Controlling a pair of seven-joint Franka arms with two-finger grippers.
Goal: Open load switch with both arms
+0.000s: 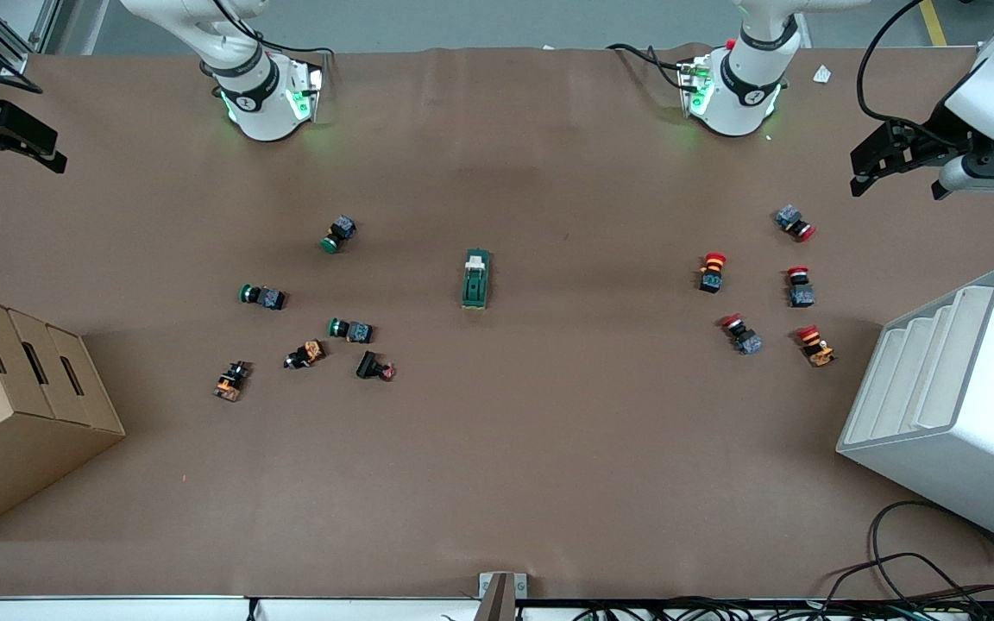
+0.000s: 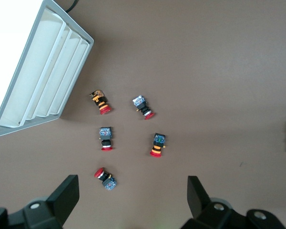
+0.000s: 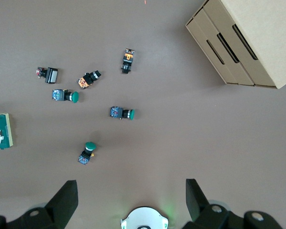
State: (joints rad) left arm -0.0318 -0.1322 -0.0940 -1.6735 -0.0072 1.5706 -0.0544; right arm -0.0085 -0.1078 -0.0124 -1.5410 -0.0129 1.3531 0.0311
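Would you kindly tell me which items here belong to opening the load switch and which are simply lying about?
Job: load switch; left tool and right tool, both open, up at the table's ends.

Lying about: green push buttons; red push buttons; cardboard box; white tray.

From high across the table (image 1: pixel 497 483), we look down the front view toward both arm bases along its top, taking in the whole surface. In the left wrist view we gaze straight down from well above on the red-capped buttons (image 2: pixel 128 138) and white rack (image 2: pixel 43 76); the right wrist view does likewise over the green-capped buttons (image 3: pixel 86 109) and cardboard box (image 3: pixel 248 43). Both wrist views catch the load switch (image 1: pixel 476 279) at their edges.
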